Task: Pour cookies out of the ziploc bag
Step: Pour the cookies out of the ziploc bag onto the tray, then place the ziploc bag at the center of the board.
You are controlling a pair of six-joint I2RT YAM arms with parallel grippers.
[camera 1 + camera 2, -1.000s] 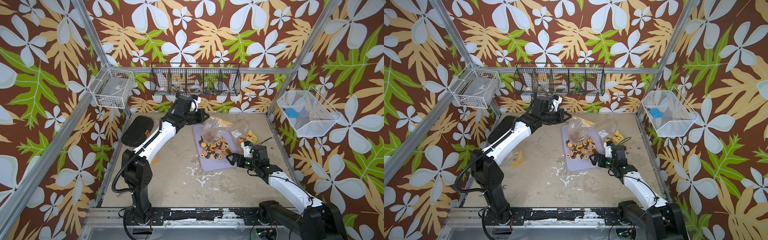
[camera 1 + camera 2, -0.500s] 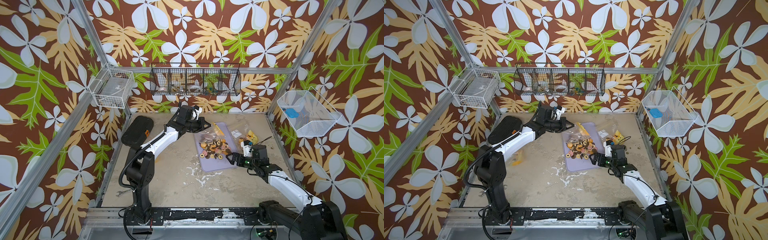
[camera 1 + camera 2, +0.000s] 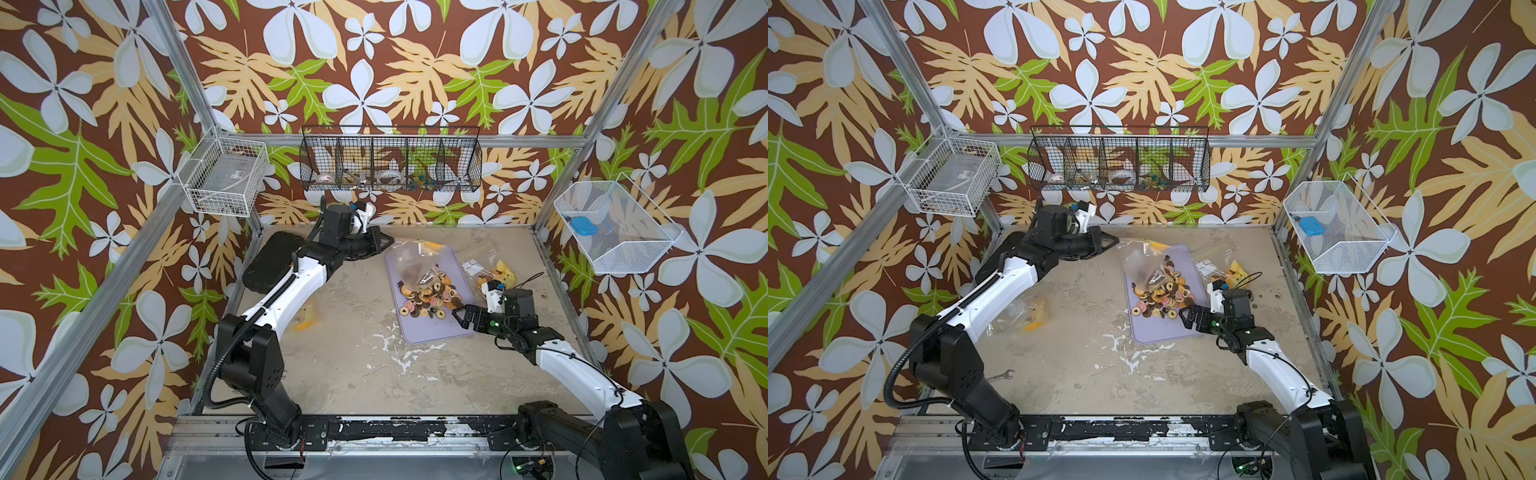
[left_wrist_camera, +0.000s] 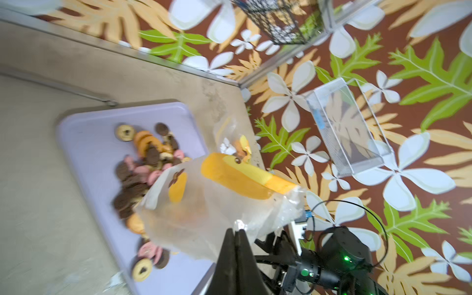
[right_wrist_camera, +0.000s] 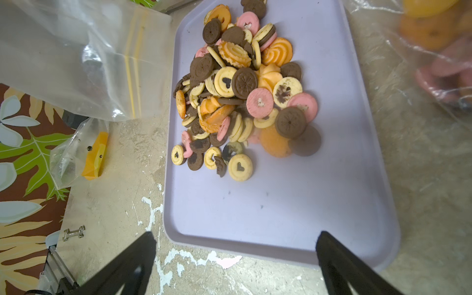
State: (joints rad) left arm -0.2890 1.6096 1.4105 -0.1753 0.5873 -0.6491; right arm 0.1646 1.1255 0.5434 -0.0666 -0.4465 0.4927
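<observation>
- The cookies (image 5: pixel 242 89) are heaped on a lavender tray (image 5: pixel 281 204) sitting on the tabletop (image 3: pixel 353 353). It's a mix of brown, pink, orange and pale yellow ones, and some have little heart cut-outs. The pile covers the tray's far half and the near half is bare.
- The right claw (image 5: pixel 236 233) is spread wide at the tray's near edge, pinching nothing. Its wrist view has the tray's rim running between the two fingers (image 5: pixel 337 258). The heap is straight out in front with a stretch of bare tray in between. In both top views the tips look close to the nearest cookies, but there's no contact.
- The left claw (image 4: pixel 236 231) is pressed together off the tray's far-left corner, up near the back wall. The clear film of the ziploc bag (image 3: pixel 409 262) runs right into its tips, so it looks like it's pinching a corner of the bag.
- The bag hangs puffed up from the left claw over the tray's far end, right by the heap. So the bag hangs between the left claw and the cookies.
- Orange and pink shapes blur through the film, and I can't tell how many.
- A second clear bag (image 5: pixel 76 51) lies flat just right of the tray. A small bag (image 5: pixel 84 155) with an orange piece in it lies next to that one.
</observation>
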